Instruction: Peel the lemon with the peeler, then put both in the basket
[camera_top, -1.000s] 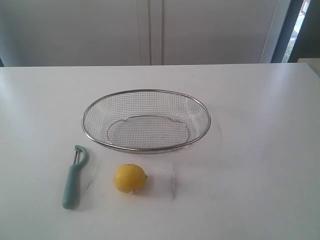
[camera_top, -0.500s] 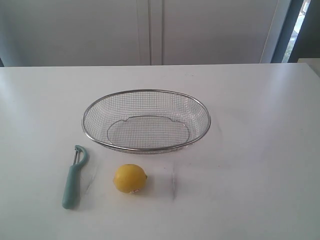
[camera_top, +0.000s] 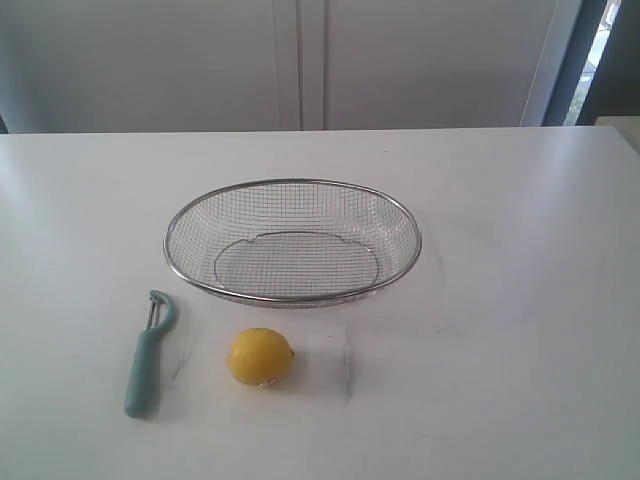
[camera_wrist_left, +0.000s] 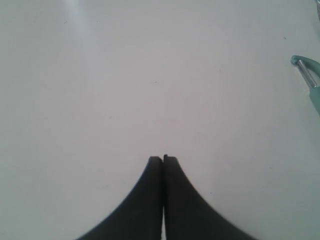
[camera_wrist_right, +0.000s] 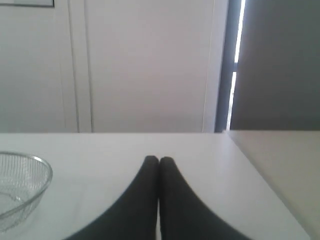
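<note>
basket (camera_top: 292, 297) stands mid-table (camera_top: 520, 300). lemon (camera_top: 260, 357) lies on the table just in front of it, skin whole. peeler (camera_top: 146, 362) lies left of the lemon, apart from it, head toward the basket. left gripper (camera_wrist_left: 163, 159): jaws pressed together above the table. right gripper (camera_wrist_right: 159, 160): jaws likewise together.

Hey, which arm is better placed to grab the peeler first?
Left. The peeler lies left of the lemon, and its head shows in the left wrist view beyond the shut left gripper. The right gripper, also shut, sees only the basket.
</note>
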